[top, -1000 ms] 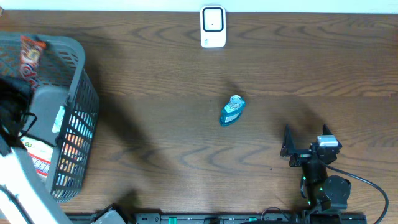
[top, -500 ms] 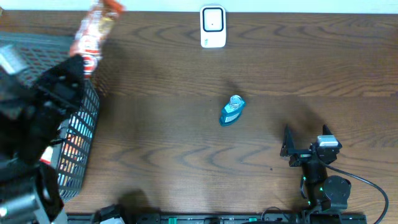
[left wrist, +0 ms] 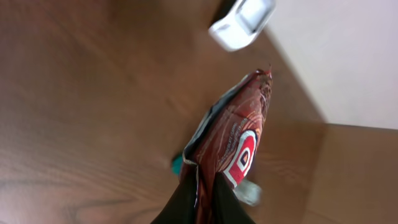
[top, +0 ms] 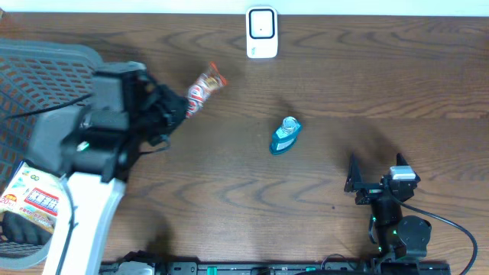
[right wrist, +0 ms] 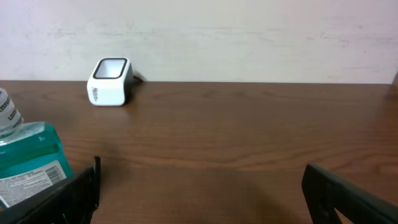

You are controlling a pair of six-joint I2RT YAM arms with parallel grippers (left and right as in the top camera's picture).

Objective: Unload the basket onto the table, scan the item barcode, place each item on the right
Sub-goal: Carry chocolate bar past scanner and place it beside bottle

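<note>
one crinkled red and orange foil snack packet [top: 202,90], one small white box-shaped barcode scanner [top: 261,32], one teal plastic bottle with a clear cap [top: 285,136], one grey slatted plastic basket [top: 46,61] and two arms are on or over the dark brown wooden worktop [top: 229,198]. one white printed carton [top: 34,200] shows inside the basket at the lower left of the overhead frame.

the left jaws are clenched on the lower-left end of the snack packet. the left arm [top: 92,137] reaches out over the basket's right side. in the overhead frame the packet sits in the upper left-centre, between the basket and the scanner and up and left of the bottle. its long axis runs on a diagonal, from the gripped end at lower left to the free crimped end at upper right. in the left wrist view the packet [left wrist: 239,143] rises from the bottom centre towards the upper right. its tip points close to the scanner [left wrist: 242,22] at the top edge, with a red and white logo facing the camera. whether a barcode shows cannot be told.

the right jaws are released and stand wide apart with nothing between them, low at the lower right of the overhead frame. in the right wrist view the bottle [right wrist: 28,162] lies at the left edge and the scanner [right wrist: 109,81] stands far back.
</note>
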